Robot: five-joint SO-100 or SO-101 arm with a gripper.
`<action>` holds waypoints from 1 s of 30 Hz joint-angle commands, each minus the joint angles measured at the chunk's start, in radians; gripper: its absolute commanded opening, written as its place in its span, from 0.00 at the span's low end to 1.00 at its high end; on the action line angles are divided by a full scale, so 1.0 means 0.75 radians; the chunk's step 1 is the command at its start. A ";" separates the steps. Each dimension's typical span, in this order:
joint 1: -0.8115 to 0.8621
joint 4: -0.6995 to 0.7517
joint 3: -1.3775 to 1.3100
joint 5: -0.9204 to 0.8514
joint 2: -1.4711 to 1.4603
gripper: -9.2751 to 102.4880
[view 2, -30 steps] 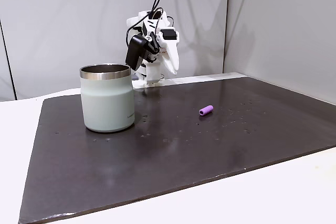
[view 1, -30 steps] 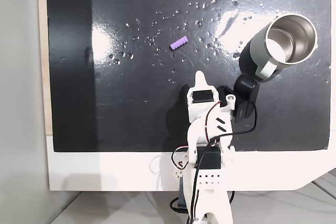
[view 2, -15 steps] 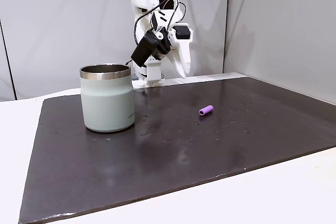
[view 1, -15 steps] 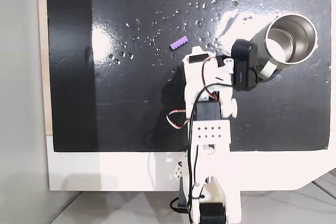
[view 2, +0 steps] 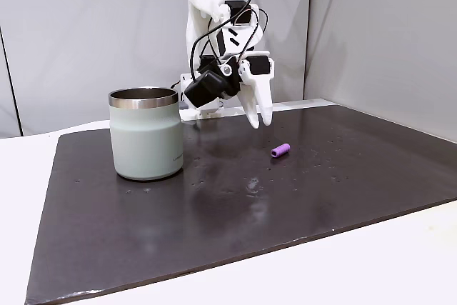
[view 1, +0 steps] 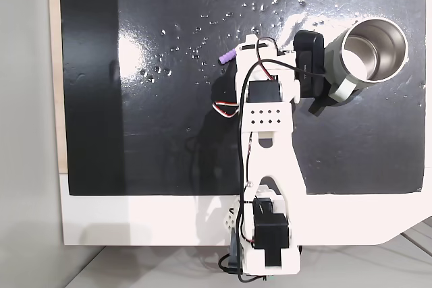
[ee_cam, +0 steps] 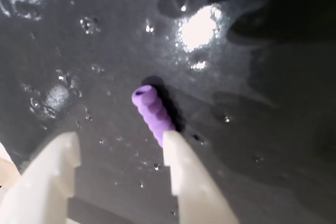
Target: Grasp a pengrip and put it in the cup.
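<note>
Pengrip just beyond spread jaws

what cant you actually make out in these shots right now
- Tiny light-purple ribbed pengrip: wrist view, its near end sits behind a white fingertip; in a fixed view the arm covers one end of it.
- Open white gripper: height above the black mat unclear, wrist view blurred.
- Steel-lined grey cup: its handle is out of sight in the side view.
</note>
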 commanded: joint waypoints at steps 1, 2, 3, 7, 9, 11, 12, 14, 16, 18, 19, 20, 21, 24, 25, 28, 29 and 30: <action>-0.037 0.008 -0.119 0.016 -0.035 0.22; -0.045 0.008 -0.129 0.018 -0.051 0.22; -0.055 0.008 -0.135 0.020 -0.063 0.22; -0.096 0.008 -0.166 0.025 -0.131 0.22; -0.108 0.008 -0.182 0.033 -0.166 0.22; -0.112 0.010 -0.205 0.043 -0.205 0.22; -0.112 0.012 -0.215 0.047 -0.223 0.22; -0.115 0.012 -0.231 0.049 -0.254 0.22; -0.115 0.012 -0.254 0.049 -0.288 0.22; -0.115 0.014 -0.274 0.049 -0.319 0.22; -0.117 0.014 -0.282 0.049 -0.333 0.22; -0.117 0.014 -0.292 0.049 -0.348 0.22; -0.117 0.014 -0.301 0.047 -0.362 0.22; -0.121 0.018 -0.327 0.043 -0.403 0.22; -0.125 0.020 -0.335 0.043 -0.415 0.22; -0.135 0.027 -0.358 0.037 -0.446 0.22; -0.141 0.029 -0.366 0.033 -0.454 0.22; -0.145 0.031 -0.372 0.027 -0.466 0.22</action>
